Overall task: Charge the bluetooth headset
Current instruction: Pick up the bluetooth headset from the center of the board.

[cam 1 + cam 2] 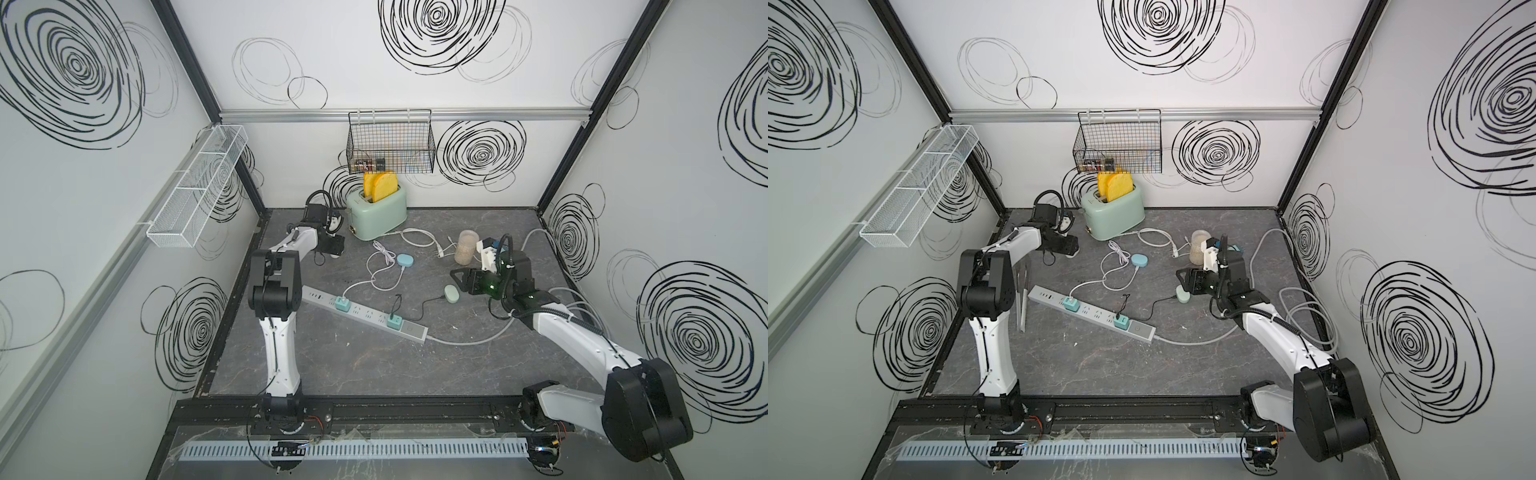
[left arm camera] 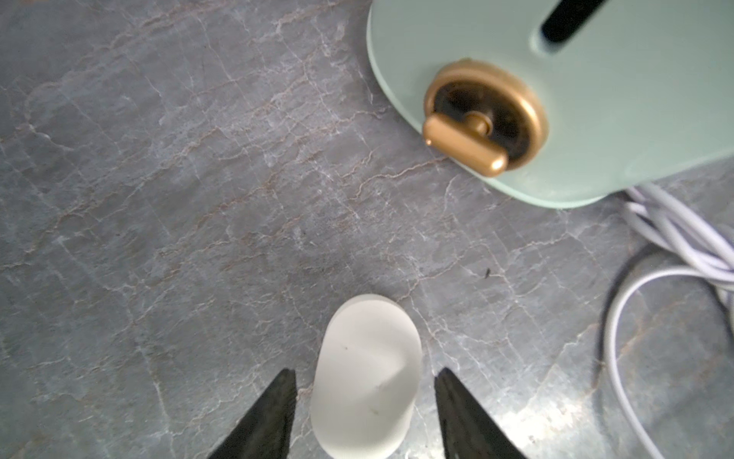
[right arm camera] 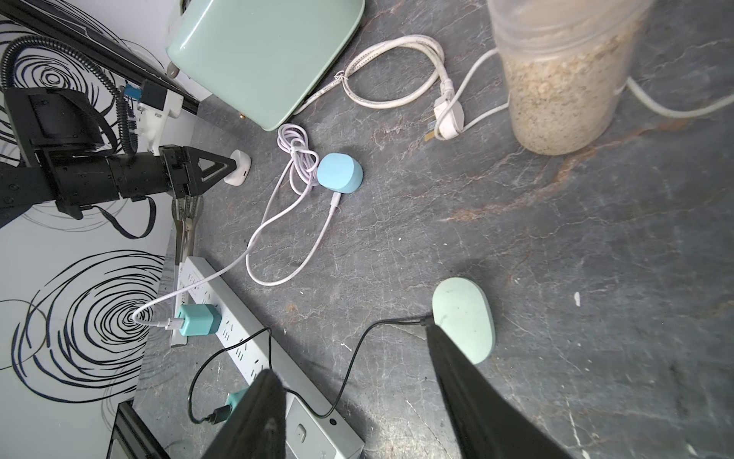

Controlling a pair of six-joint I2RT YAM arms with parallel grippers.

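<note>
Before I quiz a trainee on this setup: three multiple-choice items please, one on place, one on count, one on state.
1. How many teal chargers sit in the power strip? A one; B four; C two.
2. Where is the white case? A beside the toaster; B on the power strip; C atop the toaster.
3. The left gripper has its jaws: A fully shut; B open astride the white case; C clamped on it.
C: two show in the strip. A: the toaster stands next to it. B: gaps show either side.
</note>
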